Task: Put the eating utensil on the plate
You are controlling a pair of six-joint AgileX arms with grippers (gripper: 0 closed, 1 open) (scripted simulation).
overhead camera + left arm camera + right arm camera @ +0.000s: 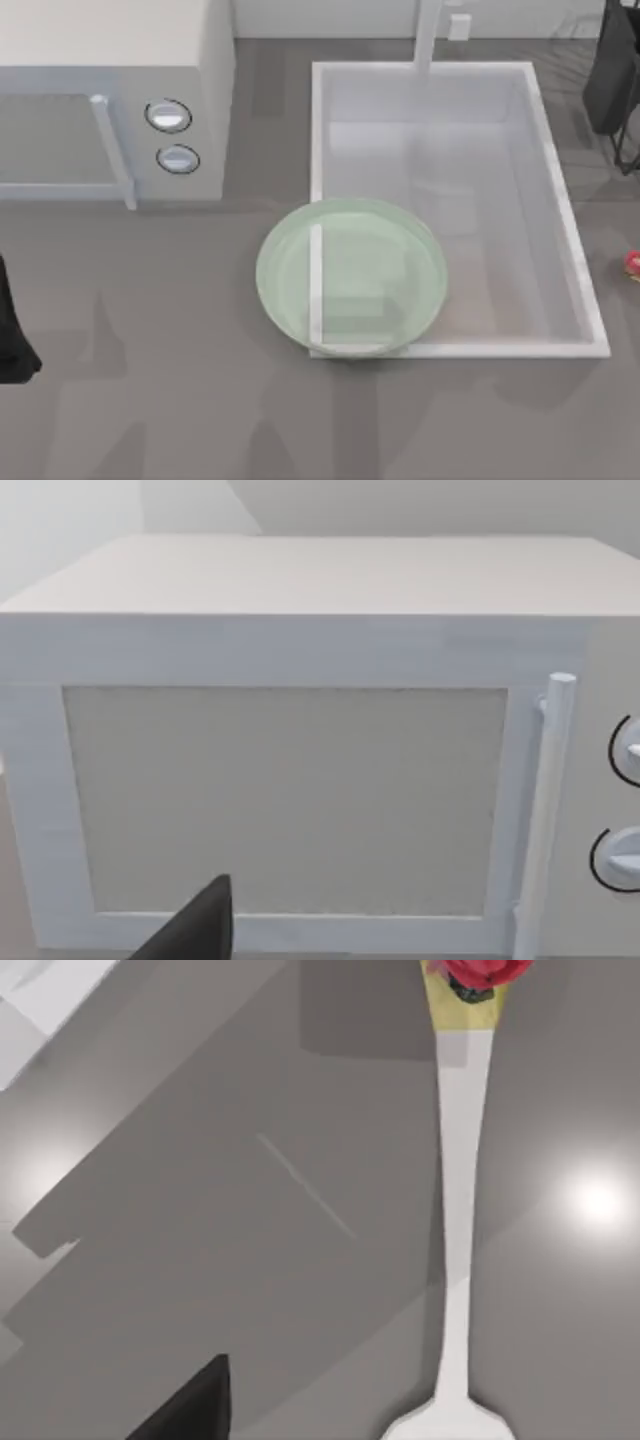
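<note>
Left arm [12, 330]: matte black, a blocky mass with an angular lower edge at the top view's left border. Right arm [618, 80]: out of the top view; the dark charcoal, slab-sided thing with thin black cable-like lines beneath it, at the upper right corner, is an object on the counter. Each wrist view carries one black wedge-shaped finger [195, 930] [190, 1405], plain, smooth, without visible markings or screws.
</note>
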